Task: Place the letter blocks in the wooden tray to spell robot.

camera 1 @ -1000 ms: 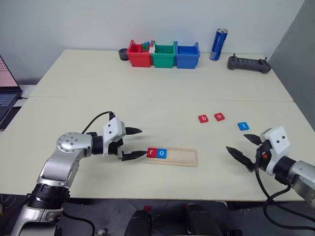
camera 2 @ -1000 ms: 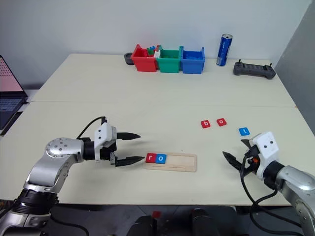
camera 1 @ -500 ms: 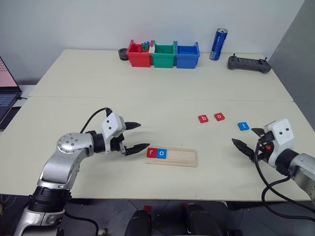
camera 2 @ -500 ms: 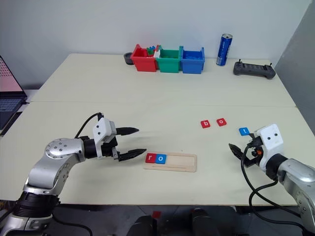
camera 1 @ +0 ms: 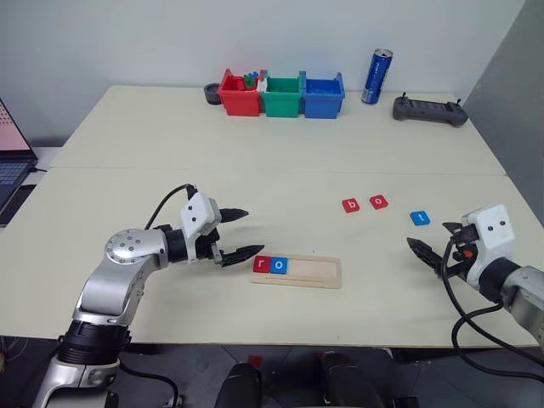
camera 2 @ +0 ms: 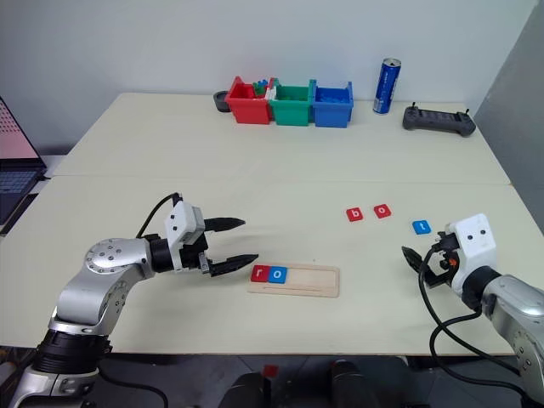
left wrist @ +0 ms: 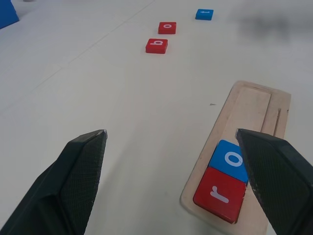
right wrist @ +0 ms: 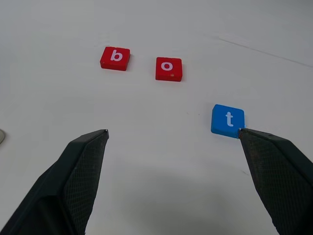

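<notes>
1. Pale cream bench (camera 1: pixel 280 161) is filling the scene beneath a plain white wall; three bins (camera 1: pixel 283 95) in red, green and blue, a blue can (camera 1: pixel 377 76) and a dark controller (camera 1: pixel 430 110) are sitting along its far edge, well apart from the work.

2. Near the front edge the wooden tray (camera 1: pixel 316 272) is lying lengthwise, with a red "r" block (camera 1: pixel 262 264) and a blue "o" block (camera 1: pixel 279 265) sitting side by side at its left end. The rest of the slot is standing bare. A careless placement could nudge the light tray or knock these two tiles askew.

3. The left claw (camera 1: pixel 240 232) is hovering just beside the tray's left end, fingers spread wide and gripping nothing. Its lower finger is pointing at the "r" tile, so any drift toward the tray risks pushing the tray or that tile.

4. The right claw (camera 1: pixel 436 245) is hanging near the right front edge, also spread wide and empty.

5. Three loose tiles are lying beyond the tray on the right: a red "b" block (right wrist: pixel 115 58), a red "o" block (right wrist: pixel 168 69) just beside it, and a blue "t" block (right wrist: pixel 227 120) nearest the right claw.

6. Likely hazards: the "t" being closest invites picking it out of order; the flat tiles may slip from the fingertips; the neighbouring "b" and "o" may get bumped together.
</notes>
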